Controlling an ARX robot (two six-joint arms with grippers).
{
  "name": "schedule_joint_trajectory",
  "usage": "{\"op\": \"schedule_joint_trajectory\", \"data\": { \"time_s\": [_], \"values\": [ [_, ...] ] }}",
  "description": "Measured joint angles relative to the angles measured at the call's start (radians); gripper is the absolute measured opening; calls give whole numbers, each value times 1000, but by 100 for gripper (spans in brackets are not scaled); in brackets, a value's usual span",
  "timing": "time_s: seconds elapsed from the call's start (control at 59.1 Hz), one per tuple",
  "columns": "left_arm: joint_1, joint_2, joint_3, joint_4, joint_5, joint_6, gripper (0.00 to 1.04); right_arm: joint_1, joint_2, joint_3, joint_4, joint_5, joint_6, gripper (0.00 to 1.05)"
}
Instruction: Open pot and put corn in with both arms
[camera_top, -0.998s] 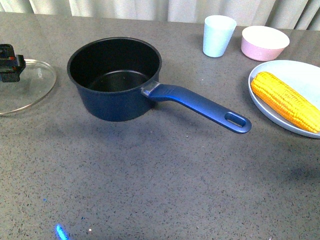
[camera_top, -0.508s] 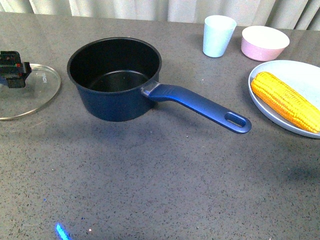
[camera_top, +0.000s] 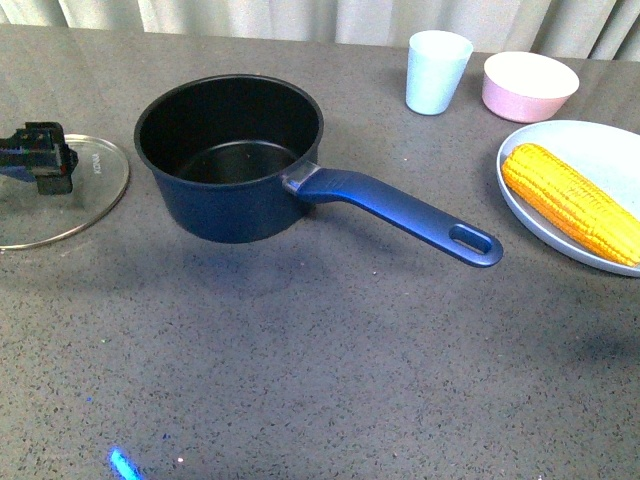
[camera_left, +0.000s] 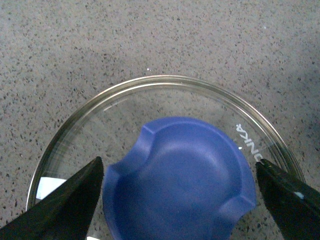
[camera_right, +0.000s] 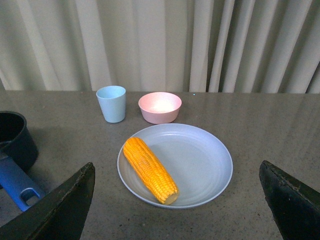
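The left black toothed gripper (camera_top: 40, 158) is pointing down at the left edge of the front view, its two fingers (camera_left: 65, 205) pressing against opposite sides of the blue knob (camera_left: 175, 180) of a glass lid. The right black toothed gripper (camera_right: 177, 167) is hanging in the air with its jaws standing wide apart, holding nothing, and is showing only in its own wrist view.

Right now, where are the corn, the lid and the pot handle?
corn (camera_right: 150, 170), right wrist view, middle of the cob.
lid (camera_left: 175, 175), left wrist view, on its blue knob.
pot handle (camera_top: 398, 208), front view, midway along the blue grip.
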Motion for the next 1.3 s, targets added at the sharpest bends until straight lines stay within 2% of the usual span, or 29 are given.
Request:
{"op": "schedule_joint_trajectory", "data": {
  "time_s": [0.389,0.626,0.711,0.778,0.846,1.049,1.134,1.168,1.269,1.303],
  "values": [
    [34,-209,-178,51,54,-8,96,0,0,0,0,0,0,96],
    [90,-447,-311,20,137,-64,96,0,0,0,0,0,0,96],
    [83,-445,-382,298,47,-56,83,0,0,0,0,0,0,96],
    [68,-451,-463,488,22,-53,71,0,0,0,0,0,0,96],
    [48,-489,-514,541,16,-52,60,0,0,0,0,0,0,96],
    [11,-655,-638,515,-29,-49,26,0,0,0,0,0,0,96],
    [-3,-752,-666,422,-37,-48,12,0,0,0,0,0,0,96],
    [-11,-817,-685,384,-44,-48,3,0,0,0,0,0,0,96],
    [-33,-957,-740,315,-73,-47,2,0,0,0,0,0,0,96],
    [-68,-995,-756,288,-122,-47,2,0,0,0,0,0,0,96]
  ]
}}
